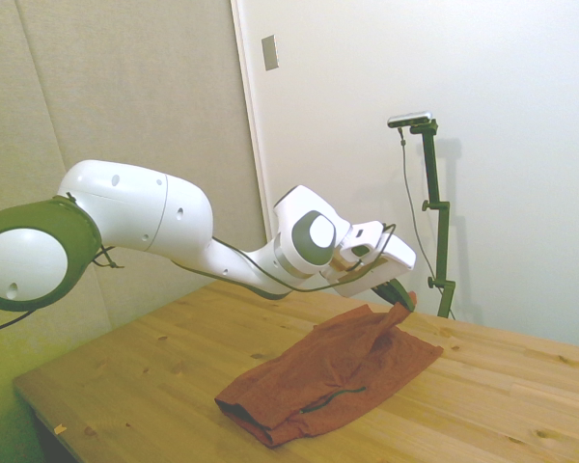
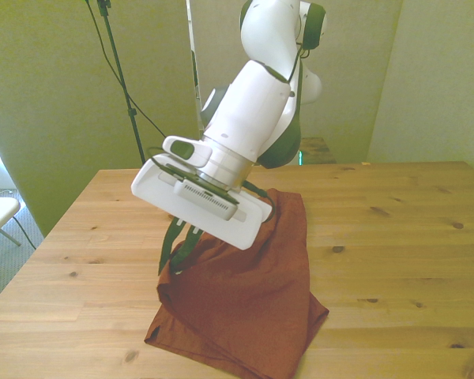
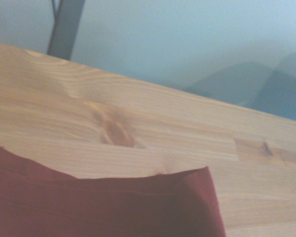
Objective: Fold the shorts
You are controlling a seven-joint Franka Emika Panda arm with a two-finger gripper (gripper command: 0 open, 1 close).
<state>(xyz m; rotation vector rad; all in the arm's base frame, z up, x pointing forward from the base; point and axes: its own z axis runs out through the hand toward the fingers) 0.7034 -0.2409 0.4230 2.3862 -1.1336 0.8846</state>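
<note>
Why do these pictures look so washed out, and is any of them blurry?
Side view: pale and hazy, with a greenish cast on the left wall; the shorts stay clear. Front view: the same yellow-green tint, yet sharp enough to show the gripper pinching cloth. Wrist view: soft throughout, the table grain smeared and the background a blue-grey blur.

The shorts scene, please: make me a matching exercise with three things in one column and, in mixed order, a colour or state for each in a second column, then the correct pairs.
Column one:
1. shorts
2. hand
3. table

Column two:
A. light wood with dark knots
B. closed on a raised corner of fabric
C. rust-red, wrinkled, lying partly folded

Pairs: 1-C, 2-B, 3-A
</note>
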